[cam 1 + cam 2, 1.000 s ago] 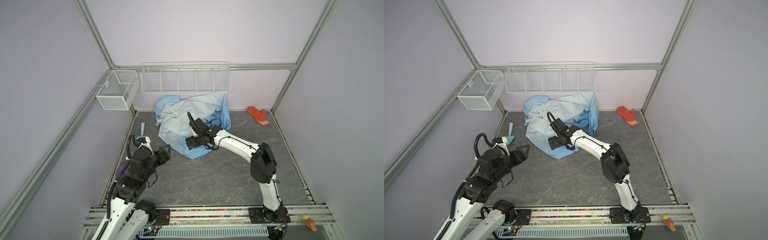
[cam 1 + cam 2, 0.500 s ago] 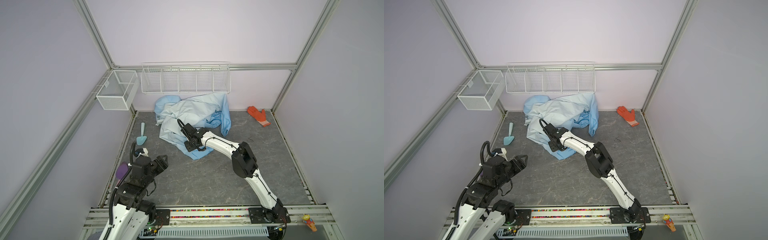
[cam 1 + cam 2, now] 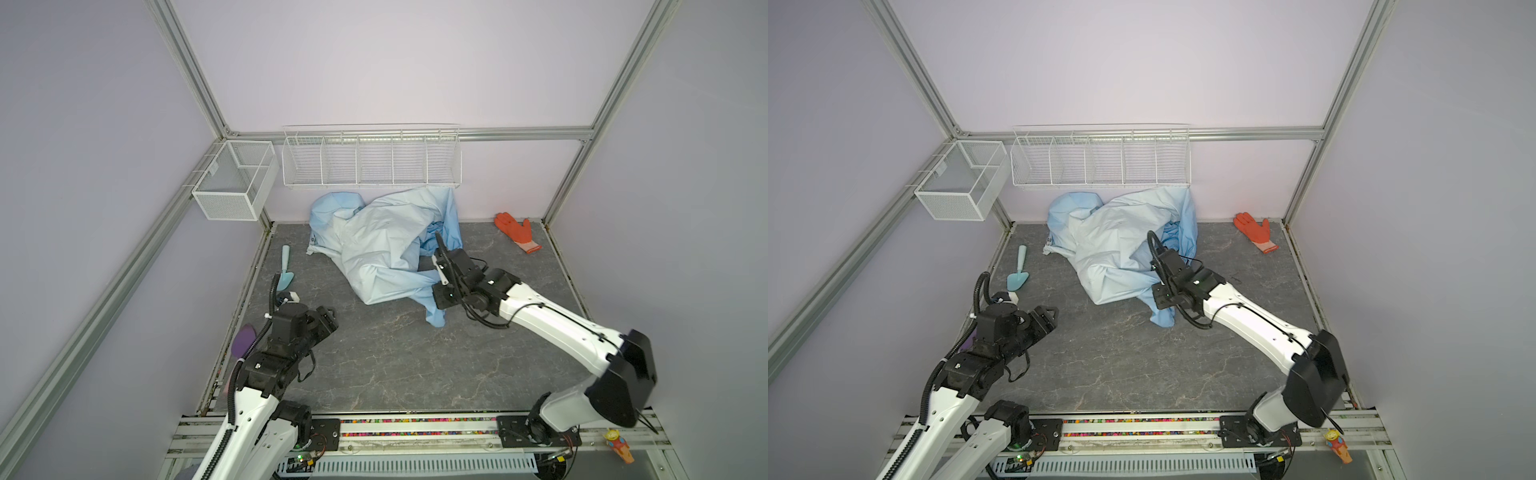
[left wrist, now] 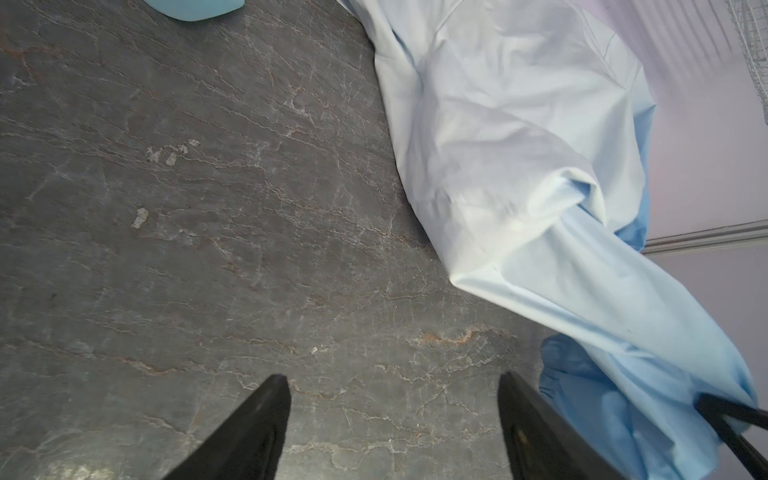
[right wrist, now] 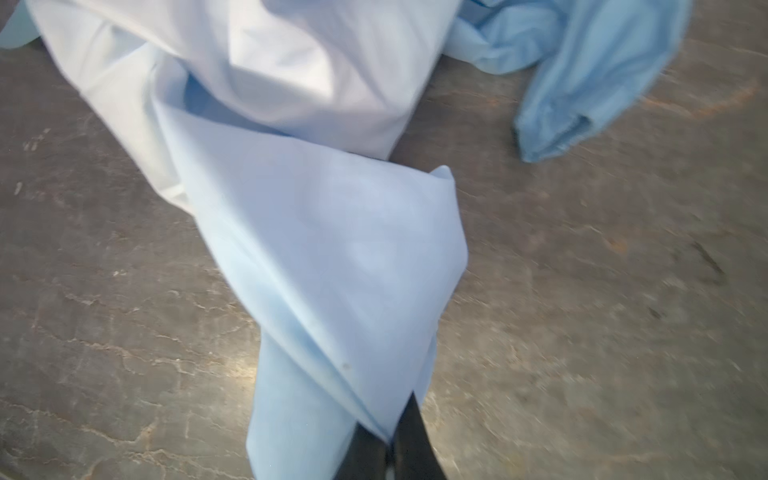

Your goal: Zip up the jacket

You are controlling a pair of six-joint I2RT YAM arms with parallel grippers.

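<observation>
Top views (pair): mounted high over the front edge of the desk [image 3: 395,365], facing down toward the back wall [image 3: 374,62]; distant, wide; both show the whole desk.
Left wrist view: near the desk, looking past the left jaws; jacket [image 4: 519,145] beyond them.
Right wrist view: closest, blurred, looking past the right jaws along jacket fabric.
Both wrist views share jacket and desk.

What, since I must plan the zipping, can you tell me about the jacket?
The jacket is thin light-blue cloth fading to whitish, crumpled on the dark floor below the wire rack. No zipper shows clearly. The right gripper is shut on a fold at its near edge; the left gripper stands open, apart from it.
</observation>
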